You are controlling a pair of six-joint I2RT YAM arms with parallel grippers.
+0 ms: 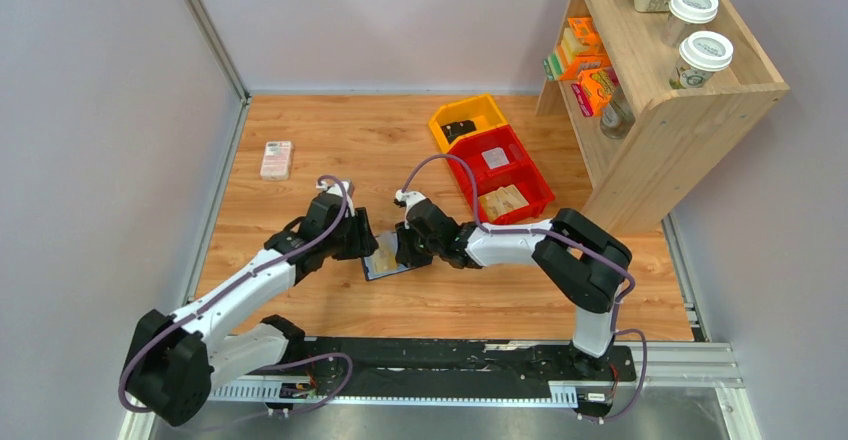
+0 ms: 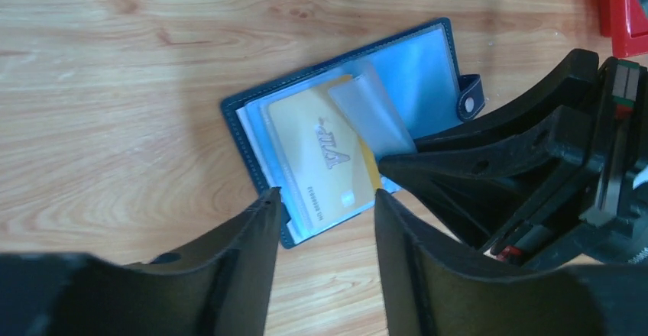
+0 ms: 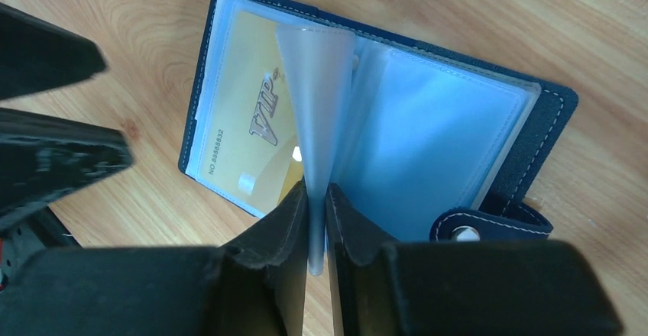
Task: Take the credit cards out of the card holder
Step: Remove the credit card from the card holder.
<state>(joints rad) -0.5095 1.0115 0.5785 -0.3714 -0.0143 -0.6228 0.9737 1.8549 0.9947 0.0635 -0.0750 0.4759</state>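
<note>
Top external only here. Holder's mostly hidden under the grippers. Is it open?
Observer: Yes, the holder lies open, flat on the table.
Operator: Right gripper got anything?
Observer: The right gripper is shut on a frosted sheet standing upright. Whether it is a sleeve or a card, I cannot tell.
Operator: Any card visible?
Observer: A gold card sits in a clear pocket of the holder.
</note>
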